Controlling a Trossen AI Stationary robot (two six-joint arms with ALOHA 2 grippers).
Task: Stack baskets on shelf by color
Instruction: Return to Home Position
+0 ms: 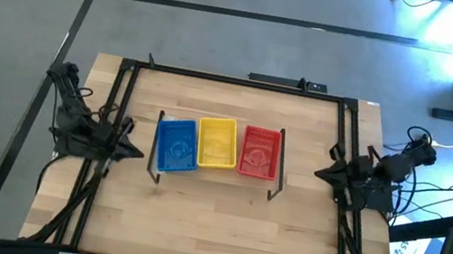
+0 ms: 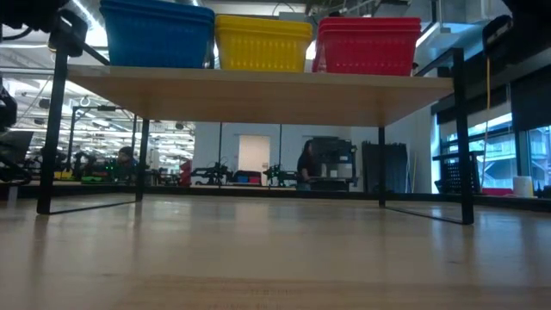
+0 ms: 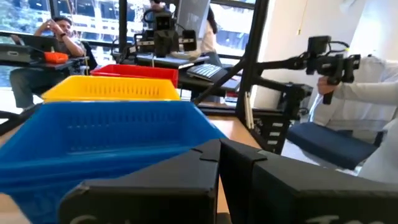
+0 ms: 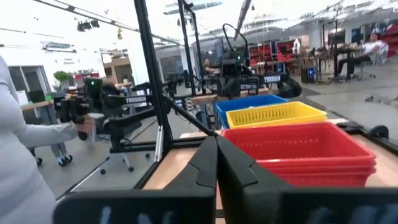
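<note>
Baskets are seen as three nested stacks sorted by color: blue stack [image 1: 176, 145], yellow stack [image 1: 217, 143], red stack [image 1: 260, 151]. Walls are perforated, open tops face up. All are set side by side on the shelf [image 2: 258, 96] at mid-table [image 1: 220, 226], blue on the robot's left, red on its right. Each long axis is laid across the shelf's length; the blue stack is skewed slightly. Left gripper [image 1: 136, 153] is raised at the table's left edge, pointed inward at the shelf, fingers pressed together, nothing held. Right gripper [image 1: 321, 173] is mirrored at the right edge, likewise clenched empty. Both are placed a short way from the shelf.
</note>
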